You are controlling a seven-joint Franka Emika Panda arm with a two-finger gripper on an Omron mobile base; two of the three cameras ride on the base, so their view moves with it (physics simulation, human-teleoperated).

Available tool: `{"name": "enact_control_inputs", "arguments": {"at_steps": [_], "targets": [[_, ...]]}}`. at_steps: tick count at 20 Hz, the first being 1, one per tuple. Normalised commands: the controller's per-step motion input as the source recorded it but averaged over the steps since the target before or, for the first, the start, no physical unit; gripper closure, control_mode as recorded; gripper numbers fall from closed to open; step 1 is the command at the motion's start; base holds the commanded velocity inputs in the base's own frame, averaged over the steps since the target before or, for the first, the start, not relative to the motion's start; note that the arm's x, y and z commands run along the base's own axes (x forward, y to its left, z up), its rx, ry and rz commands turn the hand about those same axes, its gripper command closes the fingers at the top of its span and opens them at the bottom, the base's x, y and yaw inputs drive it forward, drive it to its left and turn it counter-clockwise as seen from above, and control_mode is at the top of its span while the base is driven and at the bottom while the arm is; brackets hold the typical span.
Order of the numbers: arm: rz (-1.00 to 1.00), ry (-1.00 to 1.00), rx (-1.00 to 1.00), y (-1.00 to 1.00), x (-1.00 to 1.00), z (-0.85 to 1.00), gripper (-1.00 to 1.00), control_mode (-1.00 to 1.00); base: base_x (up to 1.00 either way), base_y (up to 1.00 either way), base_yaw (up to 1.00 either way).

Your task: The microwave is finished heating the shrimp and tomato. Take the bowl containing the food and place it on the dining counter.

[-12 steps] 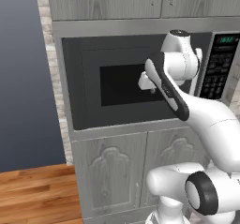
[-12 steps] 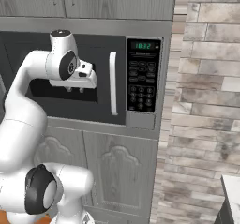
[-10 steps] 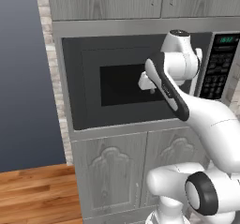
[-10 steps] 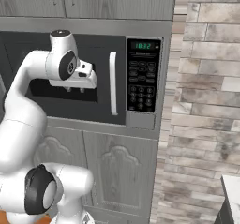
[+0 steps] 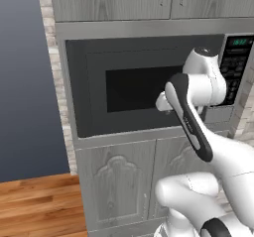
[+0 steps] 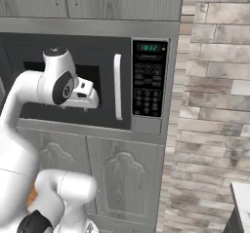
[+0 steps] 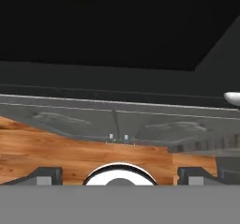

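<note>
Now the pincer [image 6: 88,108] hangs just before the shut microwave [image 6: 105,76].

Green digits on the microwave [image 6: 97,76] display [image 6: 149,47]; unreadable

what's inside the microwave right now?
Cannot tell. The microwave door is closed, and its window shows plain black, partly covered by the arm. No bowl or food shows through it. The gripper hangs in front of the door, left of the handle.
</note>
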Motion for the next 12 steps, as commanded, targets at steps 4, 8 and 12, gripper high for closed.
{"name": "enact_control_inputs", "arguments": {"at_steps": [4,8,12], "targets": [[0.00,-0.10,0.00,0.00,-0.18,-0.02,-1.00,-1.00,0.00,0.00,0.00],[0.00,0.00,0.00,0.00,0.00,0.00,-1.00,1.00,-0.12,-0.03,0.00],[0.00,0.00,0.00,0.00,0.00,0.00,-1.00,1.00,-0.43,-0.24,0.00]]}}
